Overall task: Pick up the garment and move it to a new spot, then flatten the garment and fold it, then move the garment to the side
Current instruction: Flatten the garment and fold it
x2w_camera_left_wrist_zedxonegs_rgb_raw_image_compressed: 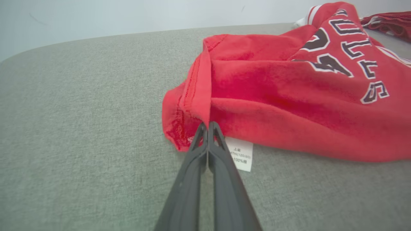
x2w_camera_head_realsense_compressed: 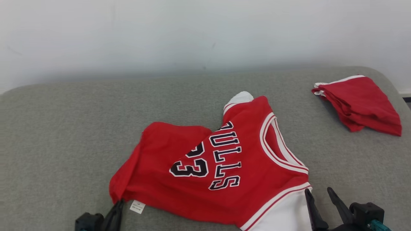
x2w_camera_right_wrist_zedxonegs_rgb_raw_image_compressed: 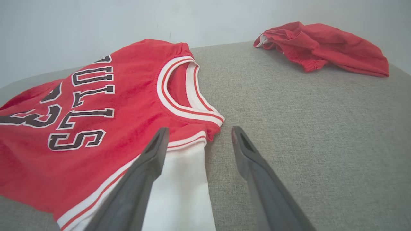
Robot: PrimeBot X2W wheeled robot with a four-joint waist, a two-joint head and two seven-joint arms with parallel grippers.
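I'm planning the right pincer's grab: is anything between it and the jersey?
Nothing visible does. The right pincer hangs open at the jersey, by its white sleeve; the other red garment lies apart, farther back.

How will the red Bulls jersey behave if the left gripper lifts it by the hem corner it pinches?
Probably floppy: the jersey lies wrinkled and folded over, so it should hang limp from the left gripper. Likely light, as the cloth looks thin at the folded hem. Its far side may drag, since the right gripper stands open, holding nothing.
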